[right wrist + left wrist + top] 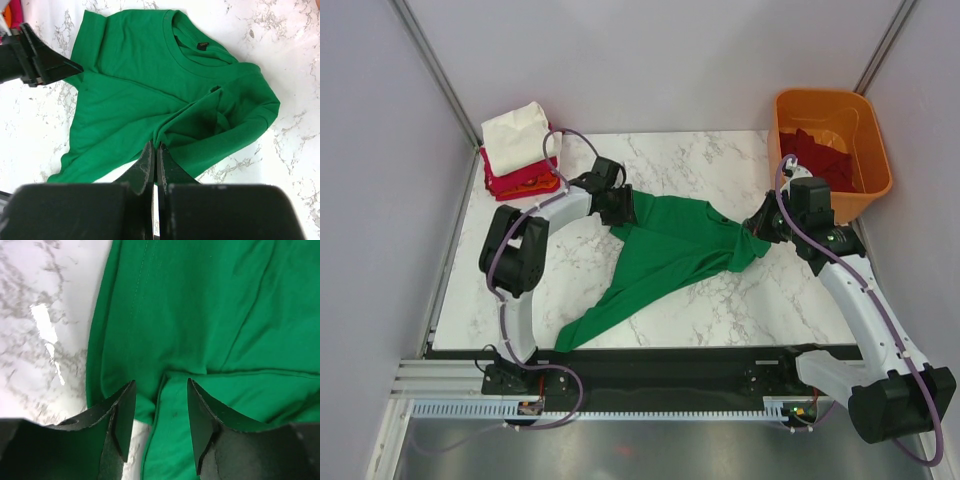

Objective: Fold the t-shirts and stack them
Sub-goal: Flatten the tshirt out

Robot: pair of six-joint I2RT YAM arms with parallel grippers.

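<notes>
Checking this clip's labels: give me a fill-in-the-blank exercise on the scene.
The right pincer is shut on the bright green cloth t-shirt; the left pincer is ____.
The top folded cloth shirt on the stack is ____.
The rigid plastic tub holding dark red cloth is ____.
Missing: open; cream-white; orange.

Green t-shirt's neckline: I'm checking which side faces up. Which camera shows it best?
Right wrist: the bright green cloth t-shirt lies below it, its round neckline and inner label clear. Top external shows the shirt small, neckline indistinct; left wrist shows only cloth and a seam.
</notes>
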